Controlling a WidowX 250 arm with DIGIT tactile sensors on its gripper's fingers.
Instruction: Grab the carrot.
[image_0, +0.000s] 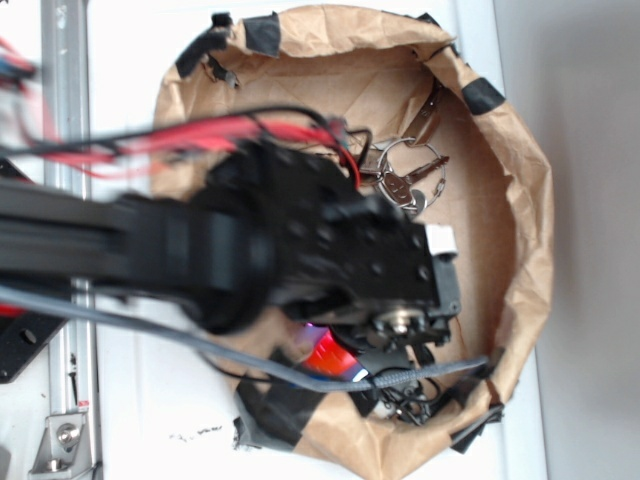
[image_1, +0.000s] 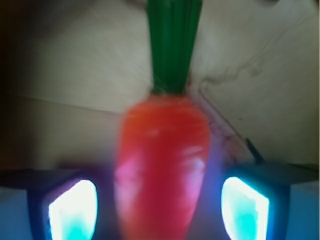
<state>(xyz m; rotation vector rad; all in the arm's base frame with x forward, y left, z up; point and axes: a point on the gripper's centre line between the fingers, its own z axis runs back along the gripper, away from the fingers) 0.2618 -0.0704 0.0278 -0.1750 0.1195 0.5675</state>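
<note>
Straddling: the end effector (image_1: 160, 205) has its two glowing pads (image_1: 74, 210) standing one to each side of the carrot (image_1: 162, 175), which fills the middle of the wrist view with its green stem (image_1: 172, 45) pointing away from the camera.
End effector state: spread, with a visible dark gap between each pad and the orange body; no pad appears to be touching it.
Carrot position: lying on the brown paper floor of the taped paper basin (image_0: 520, 250), at the near-bottom side of it in the exterior view, where only an orange sliver (image_0: 325, 352) shows under the arm.
Done so far: by my judgement the approach and lining-up are finished, since the carrot sits centred between the pads.
Left to do: closing on the carrot and lifting it; nothing shows a grasp yet.
Hidden: the black arm (image_0: 250, 250) covers most of the basin and nearly all of the carrot in the exterior view, so the pads cannot be seen from there.
Cut off: the carrot's tip runs out of the wrist view at the bottom.
Hard to make out: both views are blurred; the wrist picture is soft and glare-washed, so the exact gap on either side is uncertain.
Other contents: a bunch of keys on rings (image_0: 405, 175) lies well apart from the carrot.
</note>
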